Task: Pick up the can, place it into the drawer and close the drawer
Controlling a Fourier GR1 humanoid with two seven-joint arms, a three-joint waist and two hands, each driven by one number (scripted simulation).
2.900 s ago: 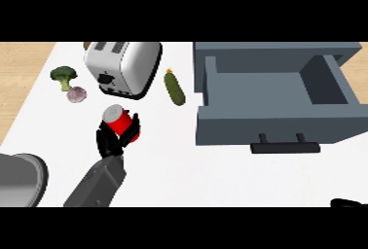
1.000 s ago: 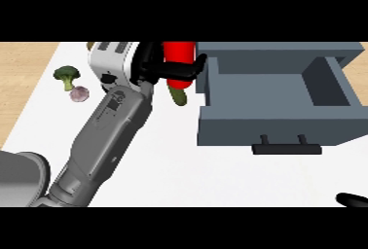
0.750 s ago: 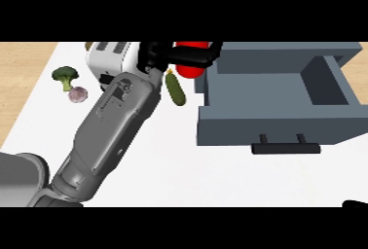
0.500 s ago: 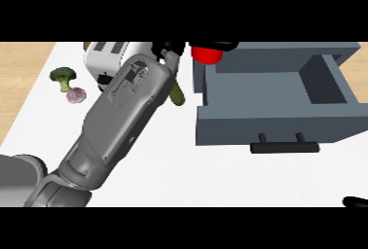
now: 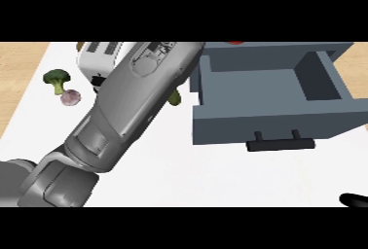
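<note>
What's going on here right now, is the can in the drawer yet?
Not yet, by the look of it. The left forearm stretches diagonally across the counter towards the open drawer, covering part of the toaster. The left robot hand is past the view's top edge, so its grip cannot be seen. Only a red sliver, probably the can, shows above the drawer's back wall. No can shows inside the drawer. The right robot hand just shows at the lower right.

On the white desk (image 5: 215, 175), at the far left, a broccoli floret (image 5: 56, 78) lies just beyond a small purplish bulb (image 5: 69, 97). A silver toaster (image 5: 93, 61) stands to their right. Farther right, a green vegetable's tip (image 5: 174, 98) shows.
</note>
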